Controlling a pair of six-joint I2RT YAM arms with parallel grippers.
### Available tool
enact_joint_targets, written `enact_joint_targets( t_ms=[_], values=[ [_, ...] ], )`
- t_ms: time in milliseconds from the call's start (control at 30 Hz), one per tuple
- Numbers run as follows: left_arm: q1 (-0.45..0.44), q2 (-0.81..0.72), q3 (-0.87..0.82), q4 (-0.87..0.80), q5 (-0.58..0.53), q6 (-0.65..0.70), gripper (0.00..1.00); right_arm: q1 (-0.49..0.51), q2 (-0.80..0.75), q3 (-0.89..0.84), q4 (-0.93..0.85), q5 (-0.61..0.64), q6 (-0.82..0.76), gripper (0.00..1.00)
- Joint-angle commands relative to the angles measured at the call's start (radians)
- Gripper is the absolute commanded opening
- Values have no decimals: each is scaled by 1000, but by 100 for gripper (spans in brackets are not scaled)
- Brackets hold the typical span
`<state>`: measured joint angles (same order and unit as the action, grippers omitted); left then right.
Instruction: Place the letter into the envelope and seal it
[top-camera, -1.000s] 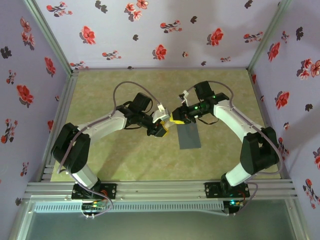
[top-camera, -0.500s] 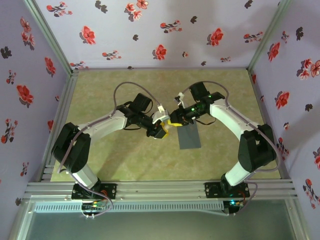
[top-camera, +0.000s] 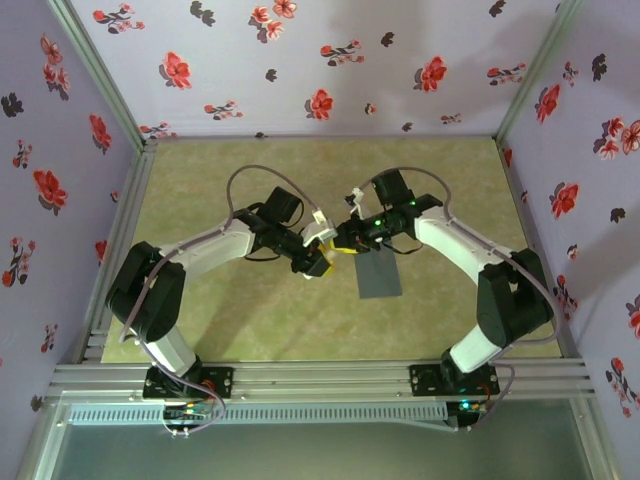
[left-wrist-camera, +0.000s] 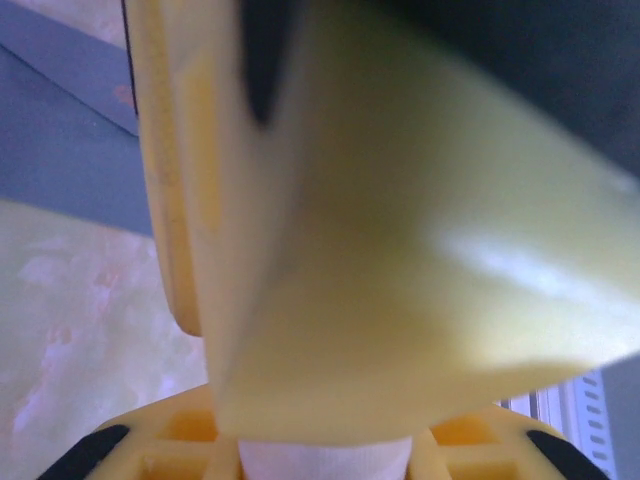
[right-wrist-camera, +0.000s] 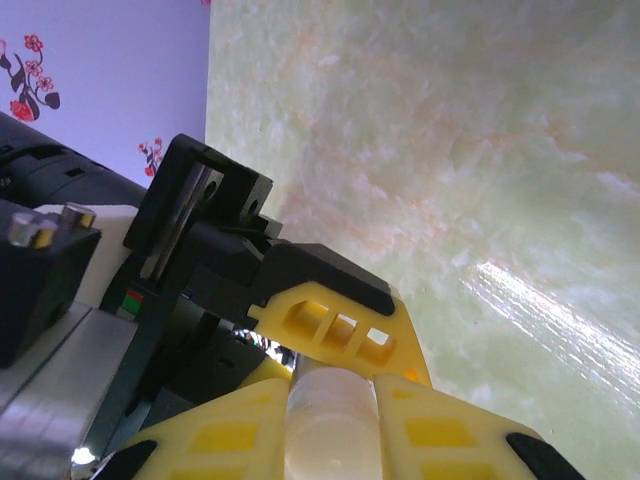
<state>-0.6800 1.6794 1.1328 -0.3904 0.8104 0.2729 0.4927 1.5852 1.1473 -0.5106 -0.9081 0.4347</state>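
Note:
The grey envelope (top-camera: 378, 272) lies flat on the table right of centre, and its corner shows in the left wrist view as a grey envelope (left-wrist-camera: 60, 150). My two grippers meet tip to tip just left of it. The left gripper (top-camera: 321, 261) is shut on a small white stick (left-wrist-camera: 325, 458). The right gripper (top-camera: 346, 247) is shut on a white stick (right-wrist-camera: 330, 415) too, held between its yellow jaws. The right gripper's yellow finger (left-wrist-camera: 400, 250) sits very close to the left wrist camera. The letter is out of view.
The pale green marbled table (top-camera: 220, 310) is ringed by floral purple walls (top-camera: 300, 70). A metal rail (top-camera: 320, 380) runs along the near edge by the arm bases. The left gripper's black and yellow body (right-wrist-camera: 330, 320) crowds the right wrist view.
The right arm has shifted a little leftward, bringing its gripper closer against the left gripper. The left arm and the envelope have stayed in place.

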Motion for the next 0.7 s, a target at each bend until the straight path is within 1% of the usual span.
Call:
enact_joint_targets(
  t_ms=[0, 333, 667],
  values=[
    [-18, 3, 30, 233, 30, -65, 0, 107, -6, -37, 105, -69, 72, 12],
    [-6, -17, -22, 421, -20, -158, 0, 148, -4, -95, 271, -64, 191, 10],
    [24, -18, -21, 490, -28, -185, 0, 188, 27, -105, 337, -68, 237, 9]
  ],
)
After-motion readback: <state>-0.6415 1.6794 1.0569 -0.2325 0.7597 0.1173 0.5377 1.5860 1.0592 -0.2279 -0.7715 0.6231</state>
